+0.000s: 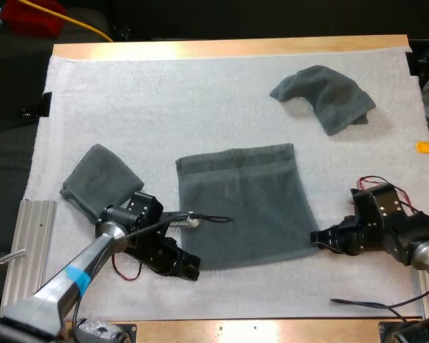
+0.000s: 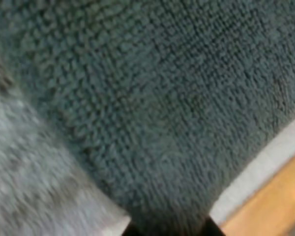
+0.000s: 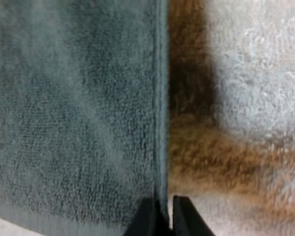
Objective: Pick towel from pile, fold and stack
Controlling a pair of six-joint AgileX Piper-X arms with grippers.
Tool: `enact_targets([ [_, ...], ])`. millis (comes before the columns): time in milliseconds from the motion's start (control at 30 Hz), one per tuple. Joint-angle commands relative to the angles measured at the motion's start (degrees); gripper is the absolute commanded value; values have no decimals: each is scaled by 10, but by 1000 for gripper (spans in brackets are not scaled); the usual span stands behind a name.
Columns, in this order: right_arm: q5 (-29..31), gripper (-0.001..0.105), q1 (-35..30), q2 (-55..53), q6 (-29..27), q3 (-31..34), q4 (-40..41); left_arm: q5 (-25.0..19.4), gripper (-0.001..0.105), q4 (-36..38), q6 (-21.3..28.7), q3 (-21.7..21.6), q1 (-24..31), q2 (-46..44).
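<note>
Though three towels (image 1: 100, 182) (image 1: 327, 96) (image 1: 243, 207) here, left hand (image 1: 189, 271) and right hand (image 1: 319, 238) tight on flat towel (image 1: 243, 207).

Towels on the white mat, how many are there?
3: folded towel at the mat's left, flat towel in the middle, crumpled towel far right. The folded one may hide others.

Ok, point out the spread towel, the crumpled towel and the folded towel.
spread towel (image 1: 243, 207), high view, on its flat middle.
crumpled towel (image 1: 332, 100), high view, on its bunched middle.
folded towel (image 1: 96, 179), high view, on its top layer.
</note>
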Motion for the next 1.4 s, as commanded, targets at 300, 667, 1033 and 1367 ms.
enact_targets([
  [300,13,1,80,-55,20,-5,70,53,7,72,13,3,-35,-54],
  [667,17,1,120,-60,127,-5,60,58,7,72,-2,3,-76,-65],
  [1033,-3,1,120,3,310,-5,-132,212,7,-98,-129,3,8,-57],
  [1367,-5,1,113,79,408,-5,-288,268,7,-241,-229,3,59,-16],
])
